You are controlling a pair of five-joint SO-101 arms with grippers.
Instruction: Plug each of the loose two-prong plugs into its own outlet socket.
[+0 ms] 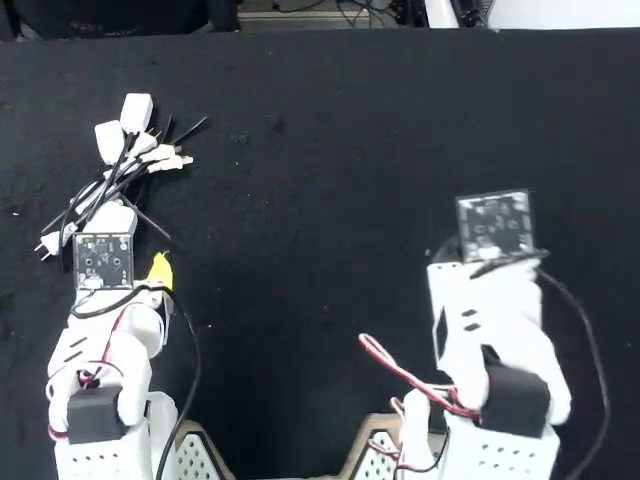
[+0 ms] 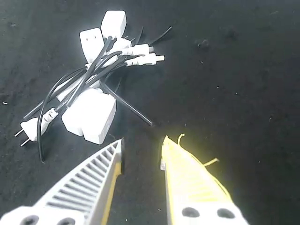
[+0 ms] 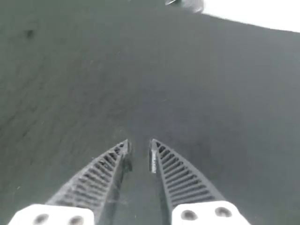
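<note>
A tangle of white plugs and outlet blocks on black cables (image 1: 130,160) lies at the table's far left. In the left wrist view I see the large white blocks (image 2: 89,115), two smaller blocks (image 2: 114,23) farther off, a two-prong plug (image 2: 30,129) at the bundle's edge and two slim white plugs (image 2: 145,58). My left gripper (image 2: 140,150) is open just short of the large blocks, nothing between its white and yellow fingers (image 1: 160,268). My right gripper (image 3: 139,150) hangs over bare black cloth, narrowly open and holding nothing.
The black tabletop (image 1: 330,180) spreads wide between the two arms. The right arm (image 1: 494,300) stands at the front right, far from the bundle. Red and black wires (image 1: 400,375) loop by its base. A bright edge (image 3: 253,11) lies beyond the table.
</note>
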